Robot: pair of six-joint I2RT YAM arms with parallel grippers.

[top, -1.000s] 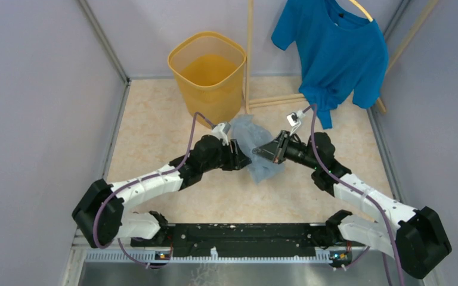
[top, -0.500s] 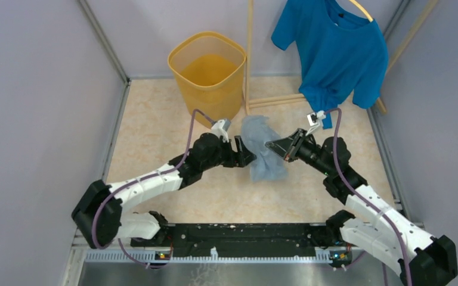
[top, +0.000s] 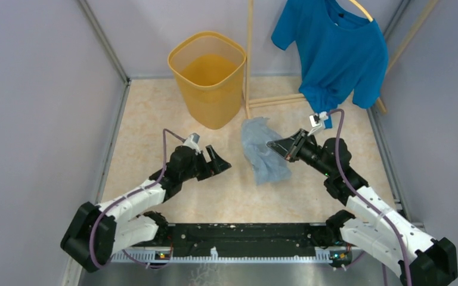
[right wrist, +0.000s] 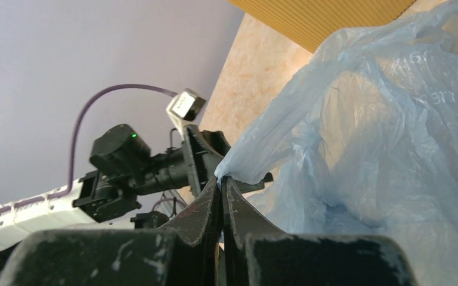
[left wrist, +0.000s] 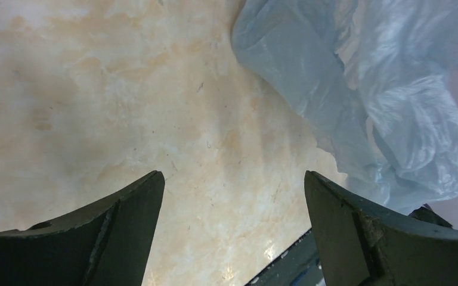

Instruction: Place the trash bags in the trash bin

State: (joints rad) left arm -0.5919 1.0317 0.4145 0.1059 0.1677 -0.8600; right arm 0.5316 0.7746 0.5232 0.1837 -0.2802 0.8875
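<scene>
Fingers of the right gripper (top: 272,145) are pressed together on a fold of the trash bag (top: 263,150). In the right wrist view the two black fingers meet at their tips, with an edge of pale blue film pinched between them. The rest of the bag billows across the right half of that frame.

Bag position, top view: just right of centre, crumpled into a loose bunch. Its lower part appears to rest on the beige marbled table (top: 149,137). All of it is outside the trash bin (top: 212,101).

Bin: upright at upper centre, slightly left, with its mouth facing up. It is near the bag's upper edge but apart from it. Its ribbed yellow wall shows along the top edge of the right wrist view.

Left gripper (top: 219,161): jaws spread wide, holding nothing. It sits left of the bag, near it but not touching. The left wrist view shows bare table between the two fingers and the bag filling the upper right corner.

Surroundings: a bright blue T-shirt (top: 334,50) hangs at upper right from a wooden rack (top: 249,59) standing just right of the bin.
</scene>
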